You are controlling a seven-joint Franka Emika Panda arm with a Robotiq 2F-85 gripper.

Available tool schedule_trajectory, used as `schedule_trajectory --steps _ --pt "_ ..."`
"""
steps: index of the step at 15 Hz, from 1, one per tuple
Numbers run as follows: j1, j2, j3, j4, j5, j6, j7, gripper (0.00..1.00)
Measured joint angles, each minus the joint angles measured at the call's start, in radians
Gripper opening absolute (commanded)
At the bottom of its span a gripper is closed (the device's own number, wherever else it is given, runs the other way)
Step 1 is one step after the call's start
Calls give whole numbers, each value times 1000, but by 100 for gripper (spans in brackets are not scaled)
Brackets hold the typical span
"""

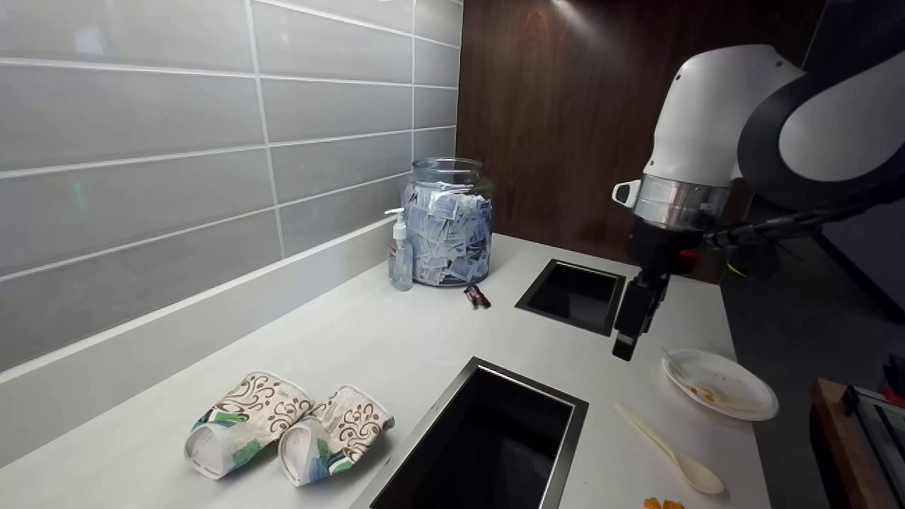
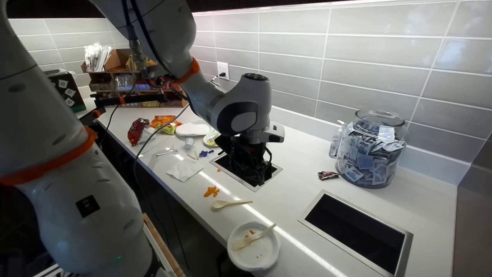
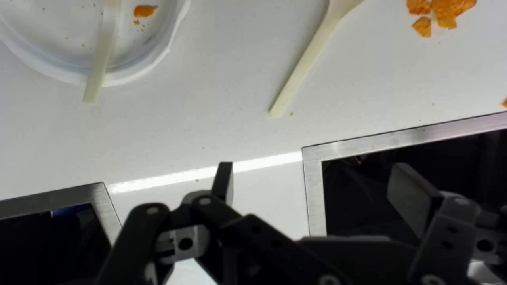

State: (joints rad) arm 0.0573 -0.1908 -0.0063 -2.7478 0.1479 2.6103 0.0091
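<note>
And the fingers (image 3: 410,200) are spread wide apart, hanging above the counter (image 3: 222,111) by a dark framed opening (image 3: 315,198)! The spoon (image 3: 305,65) lies near it, loose on the counter. Alongside, a shallow white bowl (image 3: 158,55) holds orange crumbs (image 3: 145,10) and a pale utensil (image 3: 99,65), handle poking past the rim. Over near the tiled wall (image 1: 141,198), the glass jar (image 1: 447,178) is crammed with small packets (image 1: 445,233), a pump bottle (image 1: 401,265) beside it; two crushed paper cups (image 1: 247,423) lie sideways.
</note>
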Motion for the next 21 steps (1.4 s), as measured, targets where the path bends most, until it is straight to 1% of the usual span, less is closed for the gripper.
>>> schedule_trajectory --steps 3,8,10,12,15,21 --pt "-2 6 1 1 -1 -12 27 100" --pt "-10 28 25 7 -1 -132 222 100" --pt "-9 31 33 12 0 -191 266 100" --pt "-9 40 33 14 9 -225 251 100" --pt "-9 67 27 14 33 -223 176 100" --pt "-9 146 26 20 69 -149 15 100"
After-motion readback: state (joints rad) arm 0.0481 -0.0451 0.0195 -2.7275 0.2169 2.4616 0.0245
